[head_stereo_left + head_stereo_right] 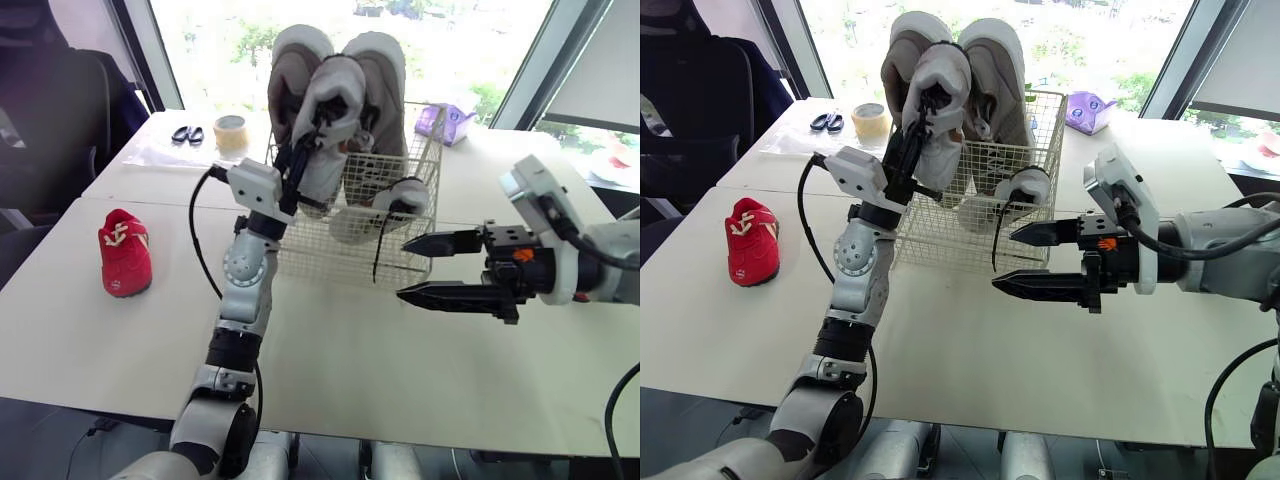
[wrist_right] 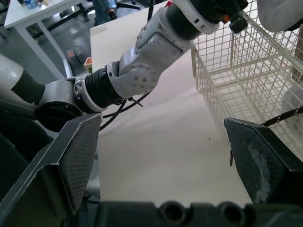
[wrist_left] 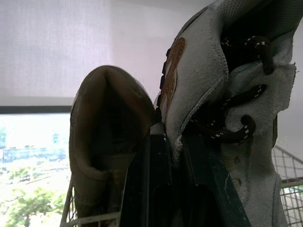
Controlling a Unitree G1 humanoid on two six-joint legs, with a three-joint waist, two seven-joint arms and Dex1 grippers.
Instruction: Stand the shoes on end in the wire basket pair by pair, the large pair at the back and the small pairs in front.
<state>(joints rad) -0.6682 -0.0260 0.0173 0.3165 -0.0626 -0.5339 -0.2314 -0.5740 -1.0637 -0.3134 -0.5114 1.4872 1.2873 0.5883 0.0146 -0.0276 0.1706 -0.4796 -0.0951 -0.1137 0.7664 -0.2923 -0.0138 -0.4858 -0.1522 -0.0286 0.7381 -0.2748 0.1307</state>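
L arm bent up from near left, forearm upright; left gripper [image 1: 308, 145] raised, fingers pinched on grey shoe [image 1: 338, 92]. R arm in from right, right gripper [image 1: 402, 268] level, fingers apart, pointing left.

Strong window backlight glares, leaving the left wrist view dim.

The pale, flat-topped counter [image 1: 400, 360] carries a white wire basket [image 1: 340, 255] near its middle. Well to the left of the basket, a small red shoe with white markings [image 1: 124, 254] lies alone. Behind the basket to its left sit a squat roll of beige tape [image 1: 231, 132] and black-handled scissors [image 1: 187, 134], the scissors on a clear plastic sheet [image 1: 160, 155]. Near the basket's back right corner rests a purple plastic object [image 1: 445, 121].
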